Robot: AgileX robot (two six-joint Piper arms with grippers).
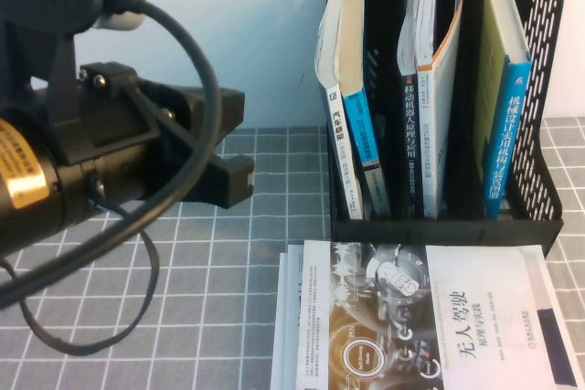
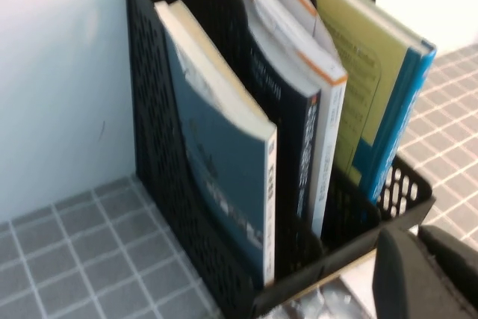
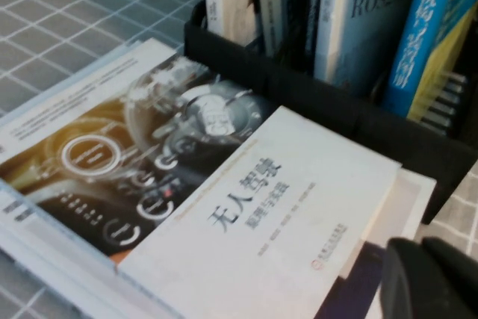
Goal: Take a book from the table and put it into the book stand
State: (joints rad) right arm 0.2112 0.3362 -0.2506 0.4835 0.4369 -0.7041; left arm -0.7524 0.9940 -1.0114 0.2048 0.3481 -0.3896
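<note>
The black book stand (image 1: 439, 218) stands at the back right with several books upright in its slots. A stack of books lies flat in front of it; the top book (image 1: 430, 317) has a white and pictured cover. My left arm (image 1: 110, 152) is raised at the left, level with the stand. In the left wrist view my left gripper (image 2: 415, 238) is open and empty in front of the stand (image 2: 157, 147). In the right wrist view my right gripper (image 3: 420, 248) is open and empty just above the near corner of the top book (image 3: 224, 184). The right gripper is out of the high view.
A grey tiled mat (image 1: 219, 271) covers the table. A pale wall (image 1: 238, 34) rises right behind the stand. The left arm's black cable (image 1: 137, 308) loops down over the mat at the left.
</note>
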